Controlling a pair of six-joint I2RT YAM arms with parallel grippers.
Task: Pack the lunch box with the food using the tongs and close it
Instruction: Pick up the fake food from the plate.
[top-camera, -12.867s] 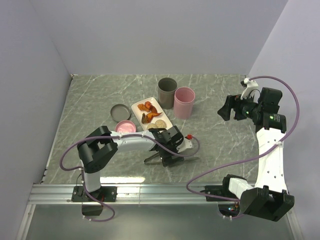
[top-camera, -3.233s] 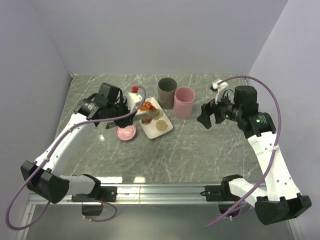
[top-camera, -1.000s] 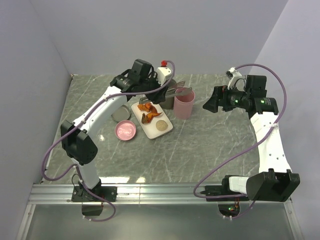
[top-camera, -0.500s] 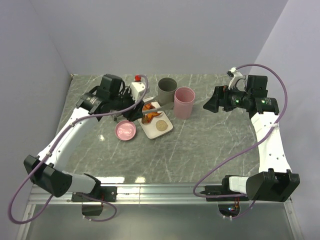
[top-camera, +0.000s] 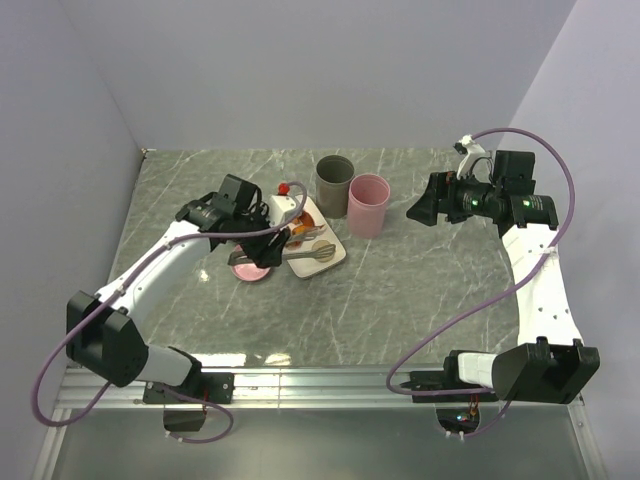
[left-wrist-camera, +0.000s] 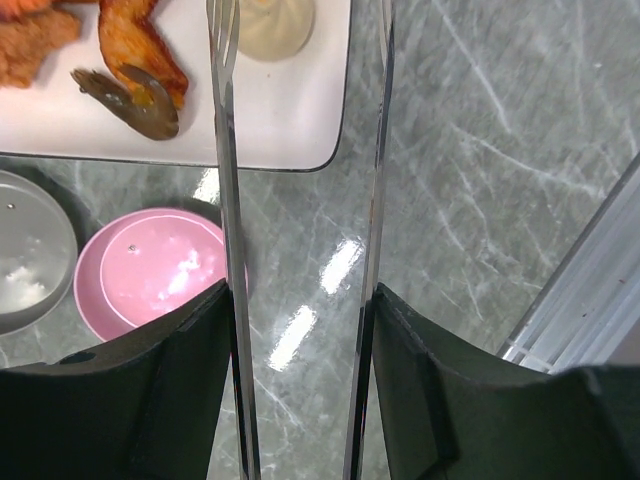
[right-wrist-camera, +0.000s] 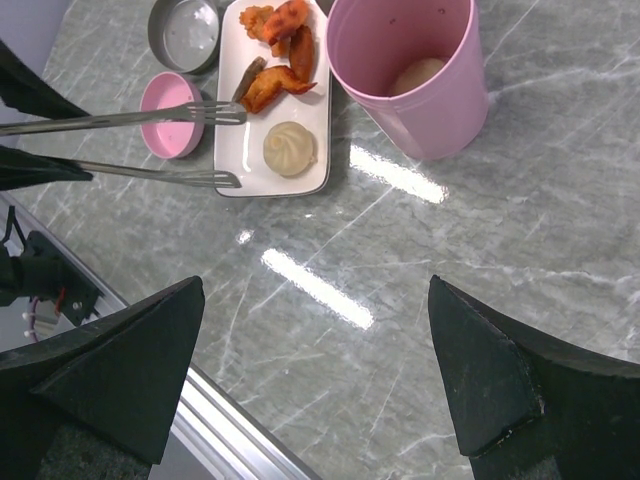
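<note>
My left gripper (left-wrist-camera: 300, 290) is half open around the tongs (left-wrist-camera: 226, 180), holding their two silver arms from outside. The arms stand apart with nothing between them. Seen from the top, the left gripper (top-camera: 266, 232) holds the tongs (top-camera: 306, 251) low over the white tray (top-camera: 338, 255). One forked tip lies beside a piece of the orange-brown food (right-wrist-camera: 272, 87); the other tip is over the bun on the tray. The lunch box (top-camera: 334, 180), a dark grey canister, stands uncovered behind the tray. Its grey lid (right-wrist-camera: 185, 30) lies left of the tray. My right gripper (right-wrist-camera: 310, 370) hangs open above the table.
A pink cup (top-camera: 367, 205) stands right of the canister with a pale bun (right-wrist-camera: 420, 72) inside. Another bun (right-wrist-camera: 289, 148) sits on the tray. A pink lid (left-wrist-camera: 160, 270) lies on the table below the tongs. The table's metal rail (right-wrist-camera: 250, 440) runs along the near edge.
My left arm has swung back from over the canister and pink cup and come down over the tray, with the tongs' arms spreading. The right arm has moved a little sideways and up.
</note>
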